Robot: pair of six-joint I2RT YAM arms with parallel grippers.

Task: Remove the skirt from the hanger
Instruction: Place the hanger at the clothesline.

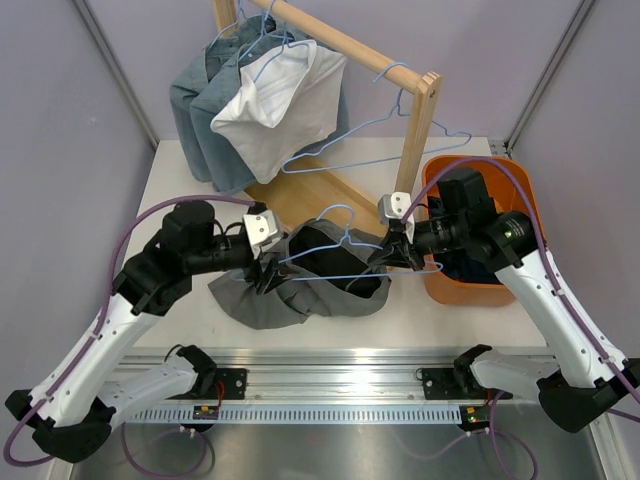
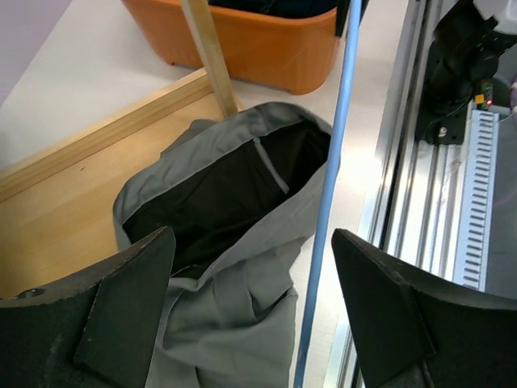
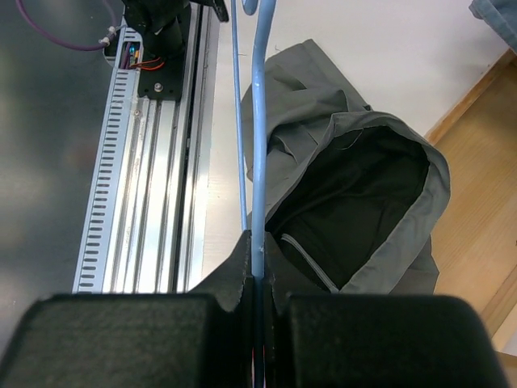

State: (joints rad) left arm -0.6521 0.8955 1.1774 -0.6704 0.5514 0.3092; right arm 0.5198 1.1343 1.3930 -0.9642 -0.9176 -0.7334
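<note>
Right wrist view: right claw (image 3: pixel 257 279) clamped on thin blue hanger (image 3: pixel 258 121) wire, just beyond it grey skirt (image 3: pixel 323 97) heaped on worktop (image 3: pixel 404 48), waist gaping; in left wrist view, left claw (image 2: pixel 254 307) jaws wide apart above it; cloth looks light, limp, non-fragile, so prob pinch waistband rim.

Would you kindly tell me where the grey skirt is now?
In the top view, the grey skirt lies bunched at the front centre of the table, between the left pincer and right pincer, under the blue hanger, left of the orange bin.
</note>
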